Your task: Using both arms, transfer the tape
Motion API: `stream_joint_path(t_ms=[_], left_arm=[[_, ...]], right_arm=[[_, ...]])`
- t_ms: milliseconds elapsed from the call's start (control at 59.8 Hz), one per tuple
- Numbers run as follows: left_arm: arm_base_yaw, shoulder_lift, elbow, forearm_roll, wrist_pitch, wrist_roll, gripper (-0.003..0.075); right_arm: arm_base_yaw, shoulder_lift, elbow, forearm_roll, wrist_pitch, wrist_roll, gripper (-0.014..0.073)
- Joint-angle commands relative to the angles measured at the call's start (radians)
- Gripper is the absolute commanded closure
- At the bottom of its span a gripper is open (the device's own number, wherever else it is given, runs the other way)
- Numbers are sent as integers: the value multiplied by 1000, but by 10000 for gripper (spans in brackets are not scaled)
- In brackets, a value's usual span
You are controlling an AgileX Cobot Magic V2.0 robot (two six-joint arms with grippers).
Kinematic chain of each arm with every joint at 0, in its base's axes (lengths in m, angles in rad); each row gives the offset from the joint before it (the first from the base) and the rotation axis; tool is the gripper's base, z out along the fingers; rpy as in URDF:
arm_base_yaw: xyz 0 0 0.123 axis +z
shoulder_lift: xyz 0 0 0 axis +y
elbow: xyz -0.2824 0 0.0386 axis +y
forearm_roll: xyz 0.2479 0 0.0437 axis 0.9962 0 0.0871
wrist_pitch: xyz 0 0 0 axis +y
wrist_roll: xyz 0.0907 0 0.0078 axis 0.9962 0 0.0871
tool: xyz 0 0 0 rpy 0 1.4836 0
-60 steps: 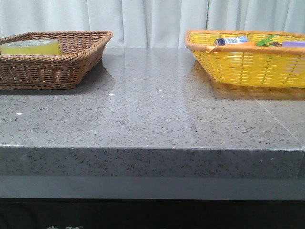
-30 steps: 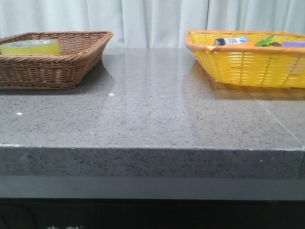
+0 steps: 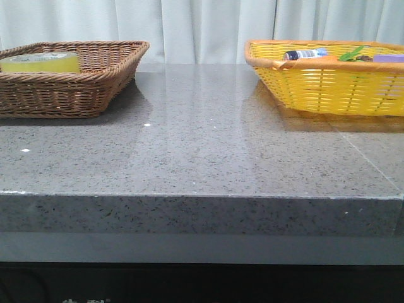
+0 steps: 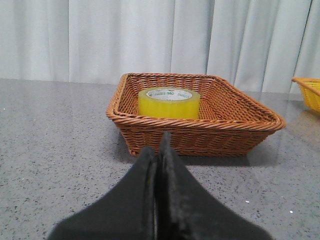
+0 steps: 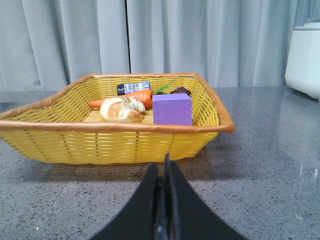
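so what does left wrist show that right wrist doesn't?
Left wrist only: the tape lying flat in the brown wicker basket, with the left gripper shut in front of it. Right wrist only: a purple block, a carrot and a bread roll in the yellow basket, plus the shut right gripper. Both: grey countertop, pale curtains.

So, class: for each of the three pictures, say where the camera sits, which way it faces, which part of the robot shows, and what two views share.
Front view: low at the table's near edge, facing forward over the grey table to both baskets; no robot part shows.
Left wrist view: on the left arm, facing the brown basket holding the tape; the left pincer shows, shut.
Right wrist view: on the right arm, facing the yellow basket; the right pincer shows, shut.
Shared: front and left wrist views both show the tape in the brown basket.
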State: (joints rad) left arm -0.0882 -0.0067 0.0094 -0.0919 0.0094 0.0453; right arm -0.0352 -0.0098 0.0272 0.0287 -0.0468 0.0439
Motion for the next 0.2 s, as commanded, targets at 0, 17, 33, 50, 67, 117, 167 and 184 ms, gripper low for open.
stream_joint_path(t_ms=[0,17,33,50,67,117,167,184], left_arm=[[2,-16,38,-7,-73,-5,740],[2,-16,38,-7,-73,-5,740],[2,-16,38,-7,-73,-5,740],[2,-16,38,-7,-73,-5,740],[2,-16,38,-7,-73,-5,740],[2,-16,38,-7,-73,-5,740],[2,-16,38,-7,-73,-5,740],[2,-16,38,-7,-73,-5,740]], right_arm=[[-4,-27,-26,-15,-86,-4,664],[-4,-27,-26,-15,-86,-4,664],[-4,-27,-26,-15,-86,-4,664],[-4,-27,-26,-15,-86,-4,664],[-4,-27,-26,-15,-86,-4,664],[-4,-27,-26,-15,-86,-4,664],[-4,-27,-26,-15,-86,-4,664],[-4,-27,-26,-15,-86,-4,664]])
